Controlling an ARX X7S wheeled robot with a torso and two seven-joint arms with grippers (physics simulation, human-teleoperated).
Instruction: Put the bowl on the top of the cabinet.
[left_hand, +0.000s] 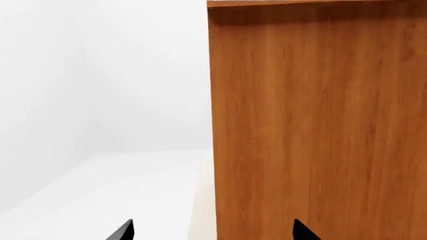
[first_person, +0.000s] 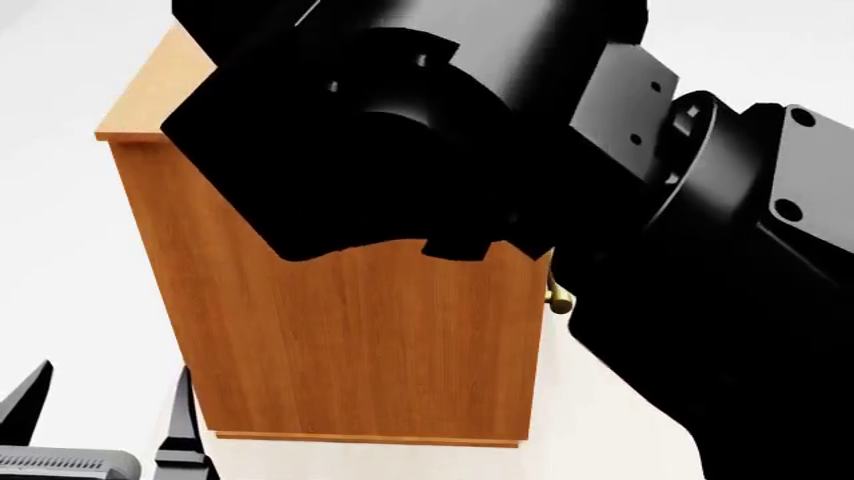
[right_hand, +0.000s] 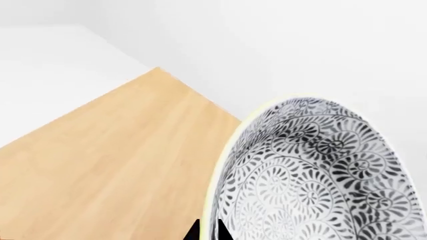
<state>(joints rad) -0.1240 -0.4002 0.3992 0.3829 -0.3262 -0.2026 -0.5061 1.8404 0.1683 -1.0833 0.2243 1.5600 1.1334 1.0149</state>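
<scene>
The right gripper (right_hand: 205, 231) grips the patterned bowl (right_hand: 313, 180) by its rim, above the light wooden top of the cabinet (first_person: 347, 340). The left gripper (left_hand: 212, 231) hangs open, empty, low beside the cabinet's side panel.

No text, label, brand or number can be read on anything in these views

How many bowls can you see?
1. The bowl shows only in the right wrist view, at the right tool, above the cabinet top. The big black arm blocks much of the head view, so more might be hidden.
</scene>
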